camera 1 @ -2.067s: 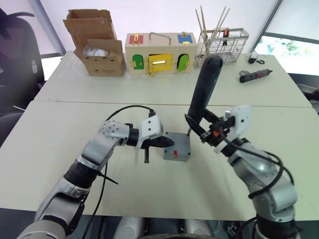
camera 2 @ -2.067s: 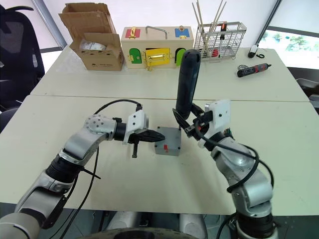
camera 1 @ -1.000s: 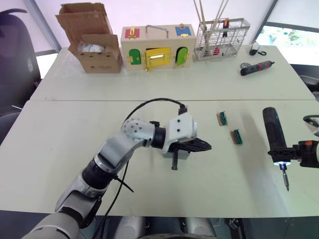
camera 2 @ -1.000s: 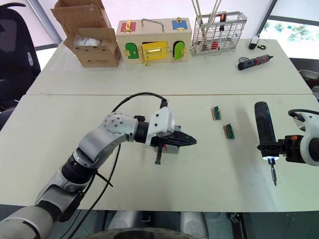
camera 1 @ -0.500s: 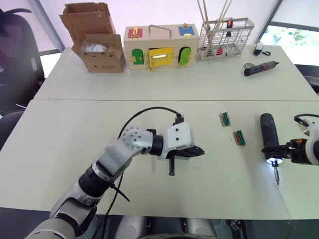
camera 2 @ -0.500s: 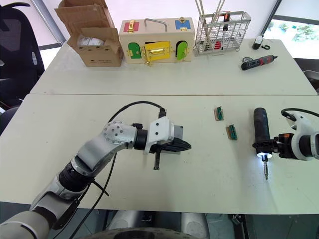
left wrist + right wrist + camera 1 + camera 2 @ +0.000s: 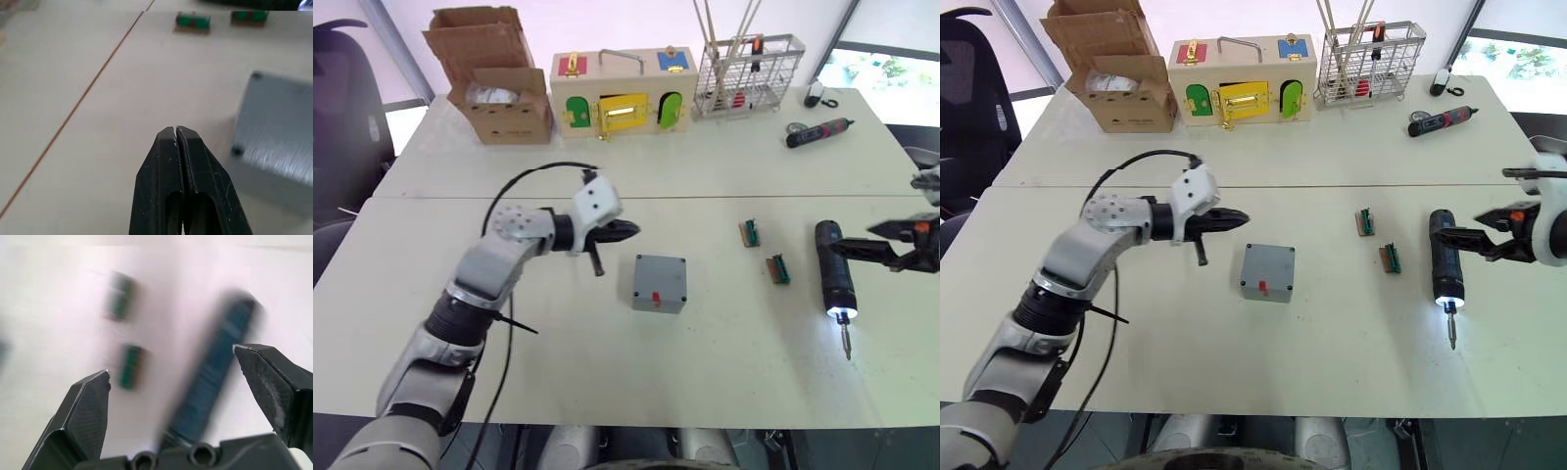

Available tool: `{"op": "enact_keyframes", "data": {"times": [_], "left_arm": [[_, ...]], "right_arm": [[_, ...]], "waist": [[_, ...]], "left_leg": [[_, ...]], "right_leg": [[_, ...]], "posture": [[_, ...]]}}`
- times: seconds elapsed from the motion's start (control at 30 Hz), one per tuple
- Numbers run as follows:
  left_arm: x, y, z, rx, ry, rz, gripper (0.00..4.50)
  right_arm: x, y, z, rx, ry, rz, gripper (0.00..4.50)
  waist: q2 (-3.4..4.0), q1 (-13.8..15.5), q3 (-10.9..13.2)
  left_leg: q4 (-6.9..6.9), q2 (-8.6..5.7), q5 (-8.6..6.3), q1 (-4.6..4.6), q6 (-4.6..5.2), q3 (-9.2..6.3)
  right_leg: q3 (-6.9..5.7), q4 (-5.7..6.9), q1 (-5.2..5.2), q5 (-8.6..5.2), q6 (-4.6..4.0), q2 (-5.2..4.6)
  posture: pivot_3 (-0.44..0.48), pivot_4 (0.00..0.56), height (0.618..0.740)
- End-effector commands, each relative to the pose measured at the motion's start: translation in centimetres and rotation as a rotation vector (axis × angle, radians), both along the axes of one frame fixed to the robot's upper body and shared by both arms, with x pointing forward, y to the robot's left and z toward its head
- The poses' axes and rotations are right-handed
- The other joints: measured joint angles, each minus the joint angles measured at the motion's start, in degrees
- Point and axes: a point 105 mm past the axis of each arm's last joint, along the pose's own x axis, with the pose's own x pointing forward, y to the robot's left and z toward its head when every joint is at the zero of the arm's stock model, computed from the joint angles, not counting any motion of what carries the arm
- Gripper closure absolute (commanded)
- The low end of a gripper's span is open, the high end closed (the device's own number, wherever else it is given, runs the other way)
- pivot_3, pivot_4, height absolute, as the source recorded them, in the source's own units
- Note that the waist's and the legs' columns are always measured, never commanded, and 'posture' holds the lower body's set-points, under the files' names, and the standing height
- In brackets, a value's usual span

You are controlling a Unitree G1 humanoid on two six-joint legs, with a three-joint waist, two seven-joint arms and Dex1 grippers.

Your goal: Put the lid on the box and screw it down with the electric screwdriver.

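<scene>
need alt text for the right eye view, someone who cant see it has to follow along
A grey box with its lid on sits mid-table. The left gripper, shut, hangs just left of it. On the right, the black electric screwdriver lies on the table, tip lit, beside the open right gripper.

Two pale tables pushed together, daylight behind.
I see a black office chair [image 7: 969, 88] at the left, a bright window [image 7: 886, 73] at the right, white wall [image 7: 607, 20] beyond.

box [image 7: 660, 283] mid-table [image 7: 558, 343] | electric screwdriver [image 7: 831, 268] well right, lying flat
</scene>
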Motion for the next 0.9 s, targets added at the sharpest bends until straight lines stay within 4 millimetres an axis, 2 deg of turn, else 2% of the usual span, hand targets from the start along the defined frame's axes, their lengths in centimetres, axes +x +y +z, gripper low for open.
{"op": "enact_keyframes", "data": {"times": [0.03, 0.1, 0.13, 0.27, 0.4, 0.5, 0.67, 0.8, 0.9], "left_arm": [[-1.3, 0.9, -1.1, 0.014, 0.079, -0.078, 4.50], [-2.3, 1.1, -2.5, 0.035, 0.152, -0.114, 4.50], [-2.6, 1.2, -2.8, 0.037, 0.172, -0.119, 4.50], [-3.0, 1.3, -3.7, 0.057, 0.205, -0.130, 4.50], [-3.8, -0.1, -4.4, 0.078, 0.234, -0.202, 4.50], [-3.5, -0.8, -4.6, 0.080, 0.228, -0.226, 4.50], [-2.5, -3.1, -4.2, 0.043, 0.197, -0.261, 4.50], [-1.1, -4.9, -3.9, 0.026, 0.140, -0.251, 4.50], [-0.7, -4.9, -4.5, 0.083, 0.109, -0.260, 4.50]], "right_arm": [[-3.4, 7.9, -2.6, 0.097, 0.032, 0.350, 0.04], [-4.8, 10.7, -5.1, 0.150, 0.063, 0.420, 0.04], [-5.1, 11.3, -5.8, 0.164, 0.068, 0.425, 0.04], [-5.7, 12.7, -7.7, 0.183, 0.091, 0.429, 0.04], [-5.0, 14.7, -10.0, 0.212, 0.096, 0.415, 0.04], [-4.4, 15.2, -10.6, 0.213, 0.086, 0.403, 0.04], [-4.2, 16.2, -10.8, 0.227, 0.092, 0.434, 0.04], [-5.0, 17.1, -10.4, 0.251, 0.094, 0.473, 0.04], [-5.8, 16.5, -10.8, 0.205, 0.118, 0.481, 0.04]], "waist": [[-0.33, 0.20, 0.00], [-0.41, 0.33, -0.02], [-0.43, 0.36, -0.01], [-0.45, 0.42, 0.02], [-0.65, 0.24, -0.09], [-0.67, 0.08, -0.09], [-0.68, 0.10, -0.08], [-0.69, 0.37, -0.08], [-0.70, 0.22, -0.07]], "left_leg": [[0.00, 0.02, 0.02, -0.01, -0.04, -0.04], [0.02, 0.00, 0.08, -0.06, -0.17, -0.13], [0.02, -0.06, 0.09, -0.08, -0.19, -0.12], [0.42, -0.27, 0.01, -0.16, -0.04, -0.09], [0.61, -0.24, -0.20, -0.15, 0.28, -0.12], [0.61, -0.25, -0.07, -0.18, 0.05, -0.10], [0.65, -0.25, -0.05, -0.18, 0.03, -0.10], [0.68, -0.25, -0.05, -0.19, 0.04, -0.09], [0.70, -0.26, -0.07, -0.20, 0.08, -0.08]], "right_leg": [[-0.01, 0.00, 0.00, 0.00, 0.00, 0.01], [-0.05, -0.03, 0.03, 0.00, 0.00, -0.03], [-0.04, -0.04, 0.02, 0.00, 0.00, -0.12], [0.00, -0.02, 0.12, 0.03, 0.00, -0.38], [0.00, -0.02, 0.20, 0.06, -0.05, -0.36], [0.00, 0.00, 0.16, 0.07, -0.03, -0.35], [-0.02, 0.04, 0.15, 0.08, -0.01, -0.30], [-0.03, 0.07, 0.15, 0.09, 0.01, -0.29], [-0.03, 0.07, 0.15, 0.12, 0.05, -0.29]], "posture": [[0.000, 0.150, 0.694], [0.000, 0.150, 0.694], [0.000, 0.150, 0.694], [0.000, 0.150, 0.694], [0.000, 0.150, 0.694], [0.000, 0.150, 0.694], [0.000, 0.150, 0.694], [0.000, 0.150, 0.694], [0.000, 0.150, 0.694]]}}
